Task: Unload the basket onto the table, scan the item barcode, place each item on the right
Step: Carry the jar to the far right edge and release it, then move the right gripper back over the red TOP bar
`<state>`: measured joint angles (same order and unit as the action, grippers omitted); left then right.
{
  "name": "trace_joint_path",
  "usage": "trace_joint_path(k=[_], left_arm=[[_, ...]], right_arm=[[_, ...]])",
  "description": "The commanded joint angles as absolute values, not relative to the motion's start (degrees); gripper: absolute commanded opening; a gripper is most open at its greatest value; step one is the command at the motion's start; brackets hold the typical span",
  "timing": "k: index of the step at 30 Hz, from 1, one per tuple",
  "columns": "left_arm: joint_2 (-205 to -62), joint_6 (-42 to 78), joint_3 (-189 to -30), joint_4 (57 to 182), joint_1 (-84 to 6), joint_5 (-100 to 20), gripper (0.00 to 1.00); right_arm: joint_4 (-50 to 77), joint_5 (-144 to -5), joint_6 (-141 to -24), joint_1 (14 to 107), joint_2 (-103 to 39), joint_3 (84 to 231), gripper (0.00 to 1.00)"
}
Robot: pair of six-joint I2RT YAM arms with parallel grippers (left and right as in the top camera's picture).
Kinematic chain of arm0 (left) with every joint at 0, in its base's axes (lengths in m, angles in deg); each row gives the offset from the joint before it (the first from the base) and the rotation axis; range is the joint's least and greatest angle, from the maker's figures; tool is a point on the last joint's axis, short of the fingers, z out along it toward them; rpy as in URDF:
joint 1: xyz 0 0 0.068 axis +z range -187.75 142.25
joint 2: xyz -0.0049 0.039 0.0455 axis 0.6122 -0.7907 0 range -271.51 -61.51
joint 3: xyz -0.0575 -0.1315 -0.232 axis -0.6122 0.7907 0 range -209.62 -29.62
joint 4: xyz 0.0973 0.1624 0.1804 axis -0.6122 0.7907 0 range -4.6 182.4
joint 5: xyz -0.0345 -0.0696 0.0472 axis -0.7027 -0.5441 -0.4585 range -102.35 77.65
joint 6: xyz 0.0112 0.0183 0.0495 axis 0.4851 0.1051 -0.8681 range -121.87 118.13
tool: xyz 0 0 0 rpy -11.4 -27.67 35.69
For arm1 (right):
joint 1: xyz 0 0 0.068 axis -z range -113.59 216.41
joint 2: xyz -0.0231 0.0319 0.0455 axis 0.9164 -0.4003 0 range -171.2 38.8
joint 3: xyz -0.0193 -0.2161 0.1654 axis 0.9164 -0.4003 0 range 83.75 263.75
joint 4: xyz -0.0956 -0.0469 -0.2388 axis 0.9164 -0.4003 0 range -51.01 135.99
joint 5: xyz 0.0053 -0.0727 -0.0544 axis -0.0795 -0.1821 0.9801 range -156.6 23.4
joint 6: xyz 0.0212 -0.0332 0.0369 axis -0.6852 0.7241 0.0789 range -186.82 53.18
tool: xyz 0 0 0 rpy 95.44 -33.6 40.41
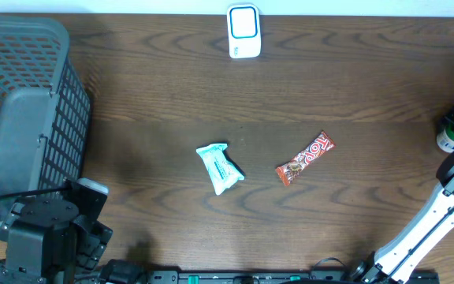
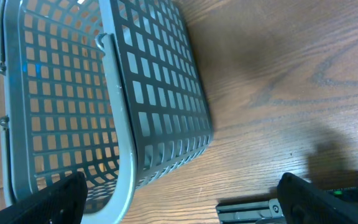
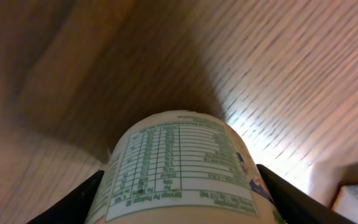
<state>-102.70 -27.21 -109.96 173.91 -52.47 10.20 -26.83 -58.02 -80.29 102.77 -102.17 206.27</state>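
The right gripper (image 3: pixel 179 196) is opening its jaws around a small round container (image 3: pixel 179 155), one finger on each side of the body. In the overhead view it sits at the far right edge, well apart from the scanner (image 1: pixel 243 31) at the top centre of the tabletop (image 1: pixel 329 79). The container looks like a stiff, light plastic pot with a smooth printed label, so it probably won't crush but could twist or slip in a loose grip. Its nutrition table faces the wrist camera, and I can't see any barcode. Holding it across the curved sides seems right, as it keeps the label uncovered. The left gripper (image 2: pixel 182 202) has its jaws wide apart and empty beside the basket (image 2: pixel 135 93).
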Motion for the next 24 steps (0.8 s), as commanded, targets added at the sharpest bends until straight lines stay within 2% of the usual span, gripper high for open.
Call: trace_joint_path(k=[1, 3, 10, 18, 24], left_arm=[[-102.7, -26.7, -110.3, 173.9, -52.2, 10.1, 0.98], [-102.7, -26.7, -110.3, 173.9, -52.2, 10.1, 0.98], [-102.7, -26.7, -110.3, 173.9, -52.2, 10.1, 0.98], [-102.7, -26.7, -110.3, 173.9, -52.2, 10.1, 0.98], [-102.7, -26.6, -110.3, 173.9, -52.2, 10.1, 0.98]], right_arm=[[-26.9, -58.1, -77.9, 104.7, -104.0, 206.2, 0.7], [-27.2, -58.9, -77.9, 105.7, -103.9, 206.2, 0.99], [-29.9, -59.5, -77.9, 109.0, -99.2, 206.4, 0.99], [-28.0, -66.0, -77.9, 110.0, -83.0, 206.4, 0.99], [-25.8, -85.1, -77.9, 107.7, -71.8, 206.4, 0.99]])
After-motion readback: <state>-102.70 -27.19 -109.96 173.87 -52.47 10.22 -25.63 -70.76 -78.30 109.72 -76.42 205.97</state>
